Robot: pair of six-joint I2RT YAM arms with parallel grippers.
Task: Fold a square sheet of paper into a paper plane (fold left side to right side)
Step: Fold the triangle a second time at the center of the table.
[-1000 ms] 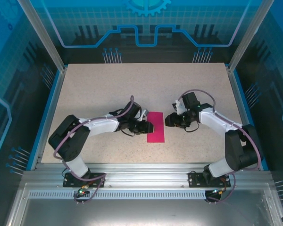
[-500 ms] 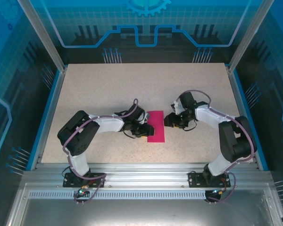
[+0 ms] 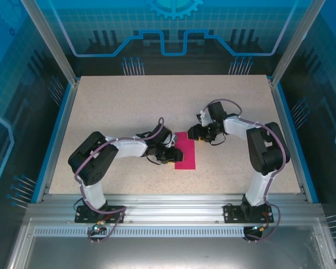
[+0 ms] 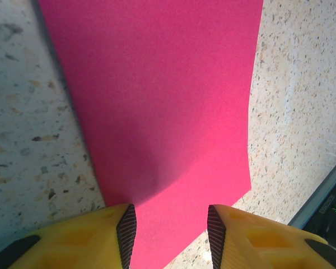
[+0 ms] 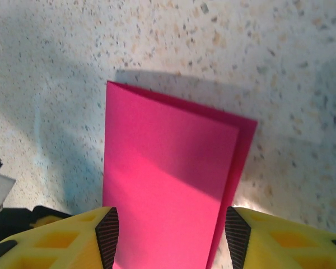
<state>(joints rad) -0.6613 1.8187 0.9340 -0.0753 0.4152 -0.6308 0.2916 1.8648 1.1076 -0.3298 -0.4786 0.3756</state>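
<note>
A lab robot cell: blue enclosure panels [image 3: 173, 33], aluminium frame [image 3: 168, 204].

Speckled beige table [image 3: 112, 106], magenta sheet of paper [image 3: 186, 152] flat near its middle — folded double

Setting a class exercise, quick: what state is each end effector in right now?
Left end effector: open, over the folded magenta-pink paper sheet.
Right end effector: open, above that sheet.

Sliding in with the right gripper [image 3: 192, 134], from beside the square sheet of paper [image 3: 185, 154] to over its far edge.
</note>
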